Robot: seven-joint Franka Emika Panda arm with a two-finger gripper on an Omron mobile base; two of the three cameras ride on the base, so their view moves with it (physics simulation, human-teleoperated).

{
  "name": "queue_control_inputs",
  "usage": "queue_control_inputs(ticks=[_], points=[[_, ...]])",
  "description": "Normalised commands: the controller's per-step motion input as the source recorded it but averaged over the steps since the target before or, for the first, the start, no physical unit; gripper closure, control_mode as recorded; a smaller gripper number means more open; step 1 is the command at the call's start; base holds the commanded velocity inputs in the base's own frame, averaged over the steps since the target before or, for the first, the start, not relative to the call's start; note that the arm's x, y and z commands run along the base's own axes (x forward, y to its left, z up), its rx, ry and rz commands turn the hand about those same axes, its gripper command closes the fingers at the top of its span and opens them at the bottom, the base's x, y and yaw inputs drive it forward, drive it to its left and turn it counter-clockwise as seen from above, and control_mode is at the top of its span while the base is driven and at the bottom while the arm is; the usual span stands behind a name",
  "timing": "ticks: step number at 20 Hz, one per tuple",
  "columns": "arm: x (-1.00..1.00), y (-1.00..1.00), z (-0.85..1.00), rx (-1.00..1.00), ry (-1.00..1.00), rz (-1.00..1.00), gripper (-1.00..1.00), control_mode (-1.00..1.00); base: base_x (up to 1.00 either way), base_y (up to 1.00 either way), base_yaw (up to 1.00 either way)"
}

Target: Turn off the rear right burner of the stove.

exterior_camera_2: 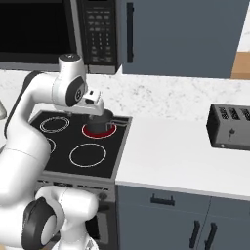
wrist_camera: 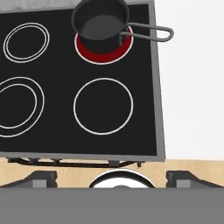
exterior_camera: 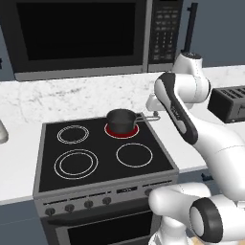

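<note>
jaws: spread wide, holding nothing | rear right burner: glowing red at 1 o'clock on stove glass; under small dark saucepan | knobs: untouched along front panel

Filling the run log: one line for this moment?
end effector open, above stove | rear right burner glowing | saucepan on it

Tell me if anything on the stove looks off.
The rear right burner glows red under a small saucepan that looks empty, sitting slightly off-centre on it. The other rings on the stove are unlit.
</note>
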Motion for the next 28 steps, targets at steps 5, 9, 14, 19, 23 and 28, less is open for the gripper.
queue_control_inputs(ticks=[5, 9, 14, 19, 23, 28], points=[[0.0, 0.0, 0.0, 0.0, 0.0, 0.0, -1.0, 1.0, 0.36, -0.33, -0.01], [0.0, 0.0, 0.0, 0.0, 0.0, 0.0, -1.0, 1.0, 0.34, -0.31, 0.0], [0.0, 0.0, 0.0, 0.0, 0.0, 0.0, -1.0, 1.0, 0.18, -0.14, 0.01], [0.0, 0.0, 0.0, 0.0, 0.0, 0.0, -1.0, 1.0, 0.07, -0.01, 0.0], [0.0, 0.0, 0.0, 0.0, 0.0, 0.0, -1.0, 1.0, 0.03, -0.01, 0.01], [0.0, 0.0, 0.0, 0.0, 0.0, 0.0, -1.0, 1.0, 0.0, -0.02, 0.08]])
